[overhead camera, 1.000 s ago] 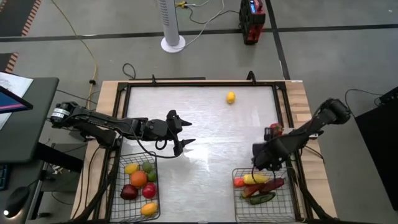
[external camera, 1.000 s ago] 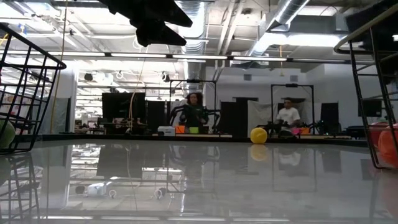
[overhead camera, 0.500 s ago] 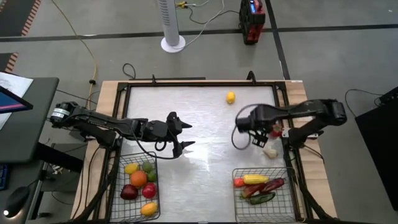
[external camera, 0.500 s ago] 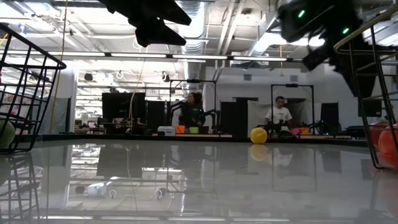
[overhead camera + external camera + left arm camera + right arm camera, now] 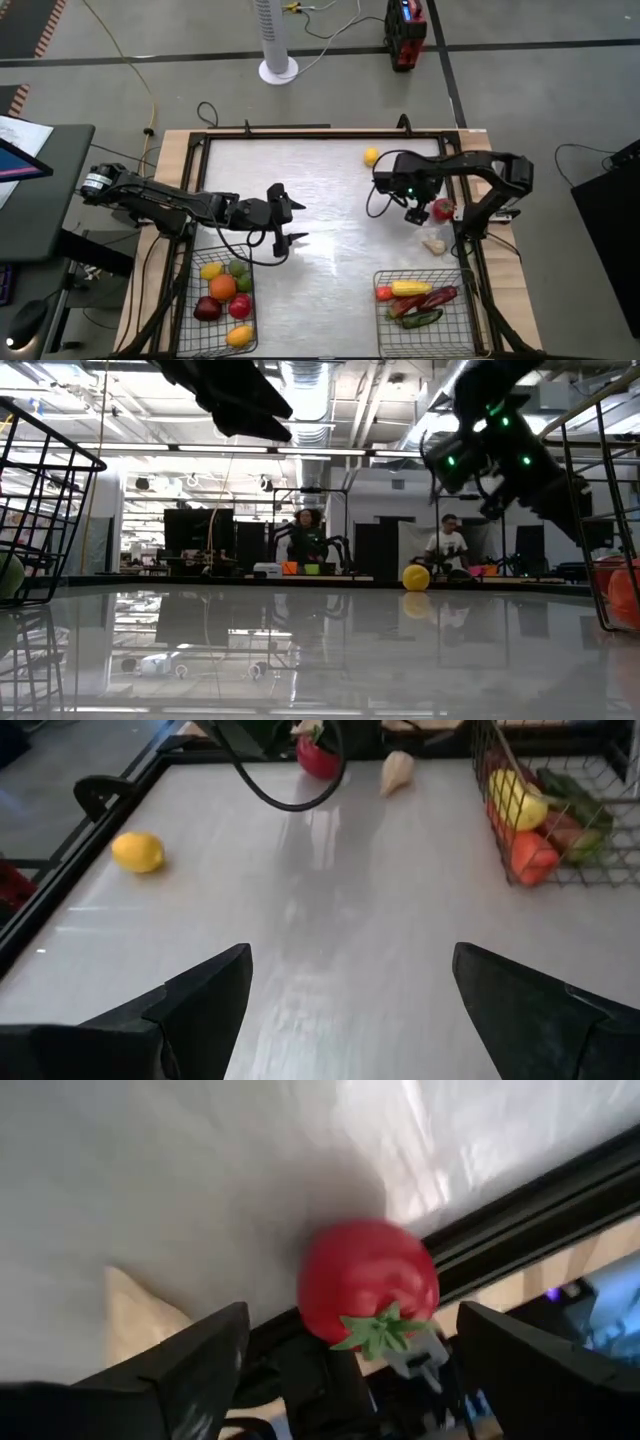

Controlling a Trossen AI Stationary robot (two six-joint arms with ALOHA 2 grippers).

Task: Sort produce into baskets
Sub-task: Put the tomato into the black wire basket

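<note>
High view: right gripper (image 5: 418,212) up over the worktop's right edge, fingers spread wide, nothing held, red tomato (image 5: 441,209) lying just beside it against the frame. Whitish garlic (image 5: 434,243) close by along the same edge; lemon (image 5: 371,156) near the far edge. Left gripper (image 5: 284,222) at mid-worktop, fingers apart, empty. Two baskets, left basket (image 5: 190,300) and right basket (image 5: 462,325), at the near corners, both holding produce.
</note>
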